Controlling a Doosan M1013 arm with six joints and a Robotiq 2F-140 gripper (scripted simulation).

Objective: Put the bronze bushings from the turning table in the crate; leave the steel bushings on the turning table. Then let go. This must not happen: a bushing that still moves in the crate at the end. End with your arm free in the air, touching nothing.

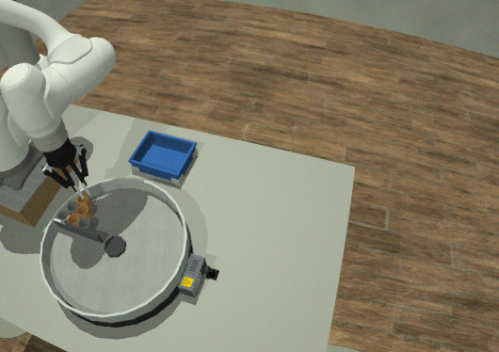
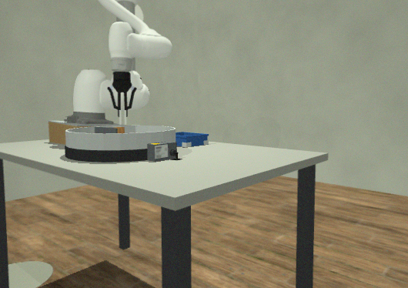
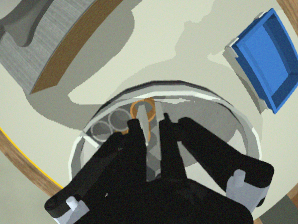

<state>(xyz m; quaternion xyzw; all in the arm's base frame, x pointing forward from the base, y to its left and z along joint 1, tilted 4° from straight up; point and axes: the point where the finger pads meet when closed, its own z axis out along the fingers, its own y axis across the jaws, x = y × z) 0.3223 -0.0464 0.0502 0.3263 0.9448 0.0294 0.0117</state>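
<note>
Standing on a pale tabletop (image 1: 282, 222) (image 2: 231, 170) over dark legs, the turning table (image 1: 43, 260) (image 2: 115, 141) (image 3: 253, 135) is holding bronze bushings (image 1: 82, 210) and steel ones by its divider. Wood planks (image 1: 282, 81) (image 2: 246, 228) are running toward grey-green walls (image 1: 329, 1) (image 2: 269, 58). The gripper (image 1: 83, 193) (image 2: 122, 122) (image 3: 151, 112) is hovering above, fingers nearly together, gripping nothing visible.
</note>
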